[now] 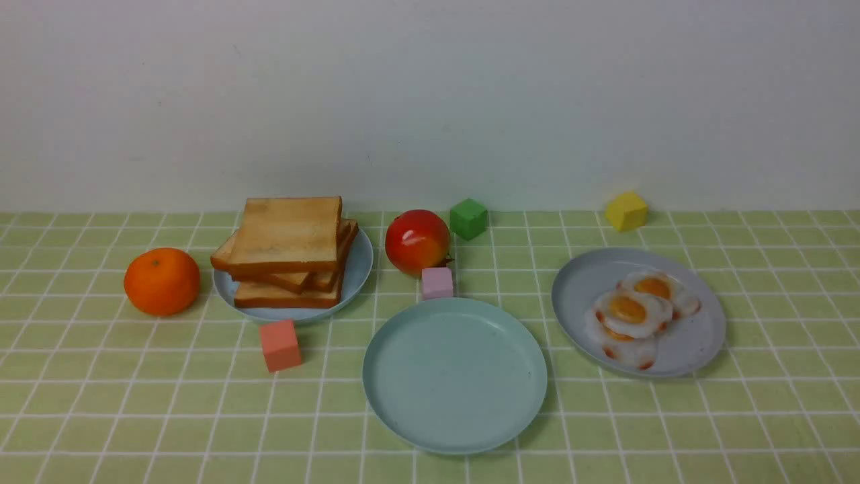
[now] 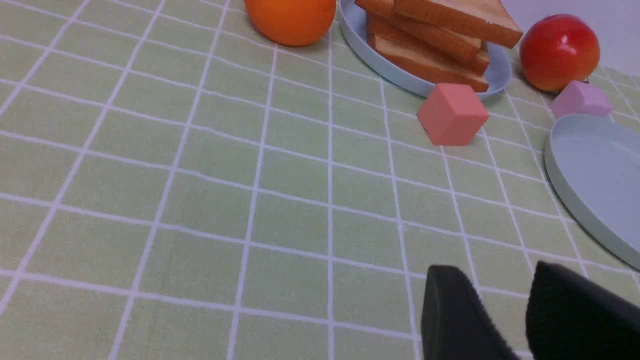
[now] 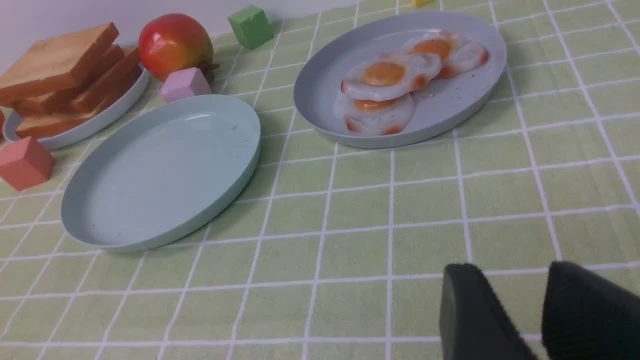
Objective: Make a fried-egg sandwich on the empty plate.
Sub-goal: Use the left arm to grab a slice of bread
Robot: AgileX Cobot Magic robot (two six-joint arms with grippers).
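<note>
The empty plate (image 1: 454,376), pale teal and bare, lies at the front centre; it also shows as the empty plate (image 2: 595,170) and the empty plate (image 3: 160,175). Toast slices (image 1: 289,235) are stacked on a pale-blue plate (image 1: 356,269) at back left. Toy fried eggs (image 1: 631,312) overlap on a grey-blue plate (image 1: 699,336) at right. No fried-egg sandwich is in view. My left gripper (image 2: 495,270) hovers open over bare cloth, short of the toast slices (image 2: 440,30). My right gripper (image 3: 510,267) is open too, short of the fried eggs (image 3: 387,80). Neither arm shows in the front view.
An orange (image 1: 161,281) sits left of the toast. A red apple (image 1: 416,240) and a pink cube (image 1: 437,282) stand just behind the empty plate. A salmon cube (image 1: 279,345) lies in front of the toast plate. A green cube (image 1: 468,218) and a yellow cube (image 1: 626,210) sit near the wall.
</note>
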